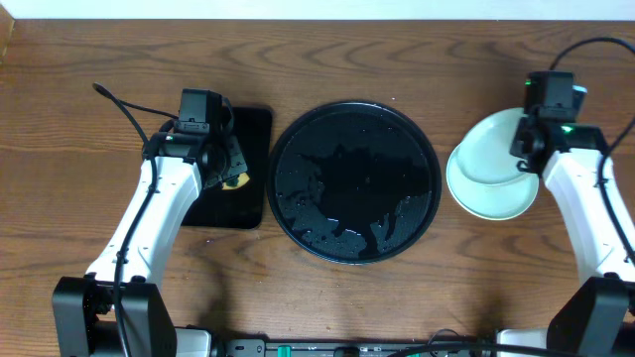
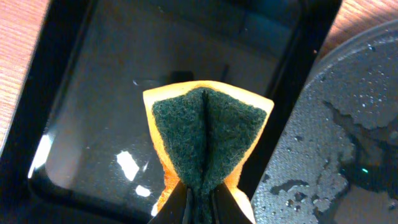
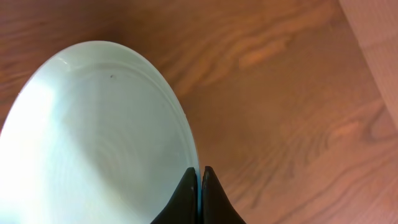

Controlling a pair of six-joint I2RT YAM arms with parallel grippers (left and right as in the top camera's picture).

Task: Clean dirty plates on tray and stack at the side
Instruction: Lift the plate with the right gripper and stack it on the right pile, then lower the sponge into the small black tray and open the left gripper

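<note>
The round black tray (image 1: 354,181) sits mid-table, wet and with no plate on it. The pale mint plates (image 1: 488,188) lie to its right, one over another. My right gripper (image 1: 523,149) is shut on the right rim of the upper plate (image 3: 93,137), its fingertips (image 3: 200,171) pinching the edge. My left gripper (image 1: 230,171) hangs over the small rectangular tray, shut on a folded orange sponge (image 2: 208,134) with its green scouring side facing out. The jaws of the left gripper (image 2: 200,194) squeeze the sponge's lower end.
The rectangular black tray (image 2: 87,93) lies left of the round tray (image 2: 336,124), whose surface shows water patches and droplets. Bare wooden table surrounds both trays. Cables trail behind both arms.
</note>
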